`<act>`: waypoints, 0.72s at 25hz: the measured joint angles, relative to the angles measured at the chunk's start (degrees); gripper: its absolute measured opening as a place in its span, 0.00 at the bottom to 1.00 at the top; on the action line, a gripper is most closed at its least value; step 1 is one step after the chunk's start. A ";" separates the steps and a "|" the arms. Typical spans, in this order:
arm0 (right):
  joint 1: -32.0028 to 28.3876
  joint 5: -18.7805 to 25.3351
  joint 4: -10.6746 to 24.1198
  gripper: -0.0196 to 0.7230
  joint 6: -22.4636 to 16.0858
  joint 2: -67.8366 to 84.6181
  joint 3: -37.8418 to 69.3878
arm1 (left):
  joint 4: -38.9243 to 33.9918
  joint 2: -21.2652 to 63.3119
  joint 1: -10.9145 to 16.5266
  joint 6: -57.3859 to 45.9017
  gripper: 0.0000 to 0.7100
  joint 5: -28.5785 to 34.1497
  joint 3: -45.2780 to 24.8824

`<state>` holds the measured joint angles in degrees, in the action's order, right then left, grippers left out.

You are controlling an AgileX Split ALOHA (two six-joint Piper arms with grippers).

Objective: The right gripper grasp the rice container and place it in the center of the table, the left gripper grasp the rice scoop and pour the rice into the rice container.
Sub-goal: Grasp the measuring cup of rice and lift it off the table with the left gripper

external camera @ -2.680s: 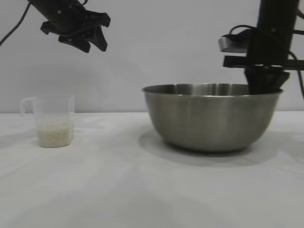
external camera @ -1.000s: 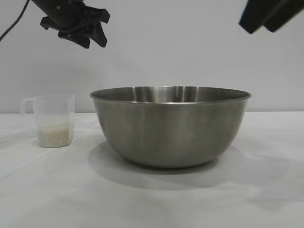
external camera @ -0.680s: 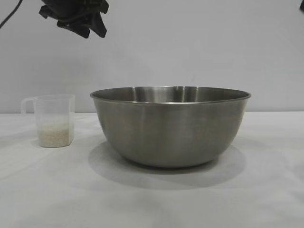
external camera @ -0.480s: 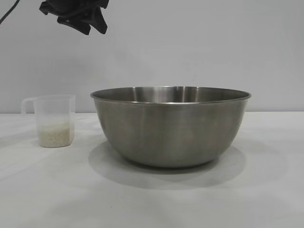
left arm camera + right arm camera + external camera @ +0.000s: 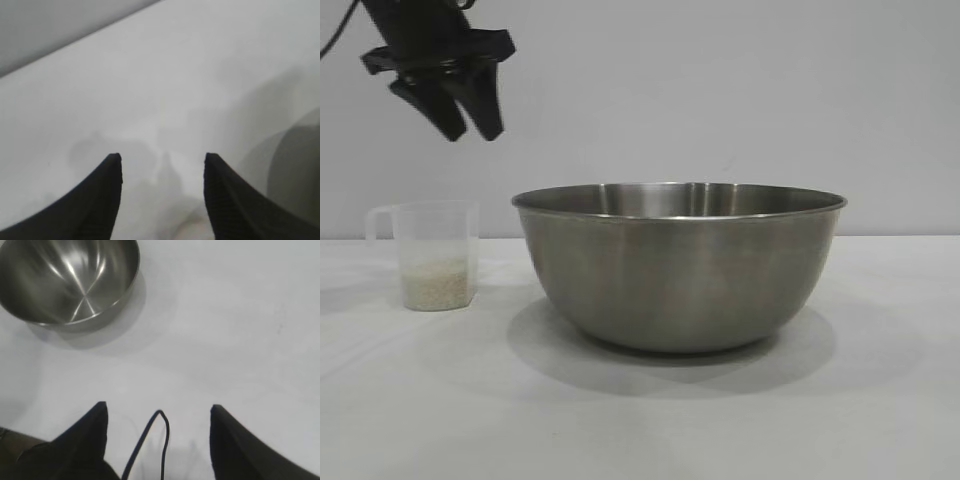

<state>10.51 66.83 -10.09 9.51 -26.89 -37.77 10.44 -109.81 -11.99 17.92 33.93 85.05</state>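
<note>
A large round dull-grey stainless-steel rice container [image 5: 680,268] with a thin rolled rim stands upright mid-table on the plain white table [image 5: 640,420], empty inside. Farther left, apart from it, a small clear plastic rice scoop [image 5: 433,254] holds a pale layer of rice [image 5: 437,284]. Above the scoop hangs the black claw-like left gripper [image 5: 465,118], fingers spread, holding nothing. The right gripper [image 5: 157,412], seen from its wrist, is likewise spread and empty.

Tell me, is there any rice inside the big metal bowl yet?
No. The right wrist view looks into the steel bowl and shows only bare shiny metal; the rice sits in the plastic cup.
</note>
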 joint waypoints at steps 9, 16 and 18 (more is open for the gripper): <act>0.00 0.02 0.14 0.54 -1.15 11.87 8.63 | -3.82 12.86 0.00 -8.09 0.52 -12.51 -15.27; 0.00 -1.40 0.14 0.54 -1.20 17.02 9.75 | -3.90 21.07 0.00 -8.62 0.52 -33.22 -35.44; 0.00 -1.49 0.14 0.54 -1.30 17.29 9.75 | -3.90 21.22 0.00 -8.62 0.52 -37.65 -40.32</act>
<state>10.51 65.34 -9.96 8.21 -9.60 -28.02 6.54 -88.59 -11.99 9.30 -3.72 44.73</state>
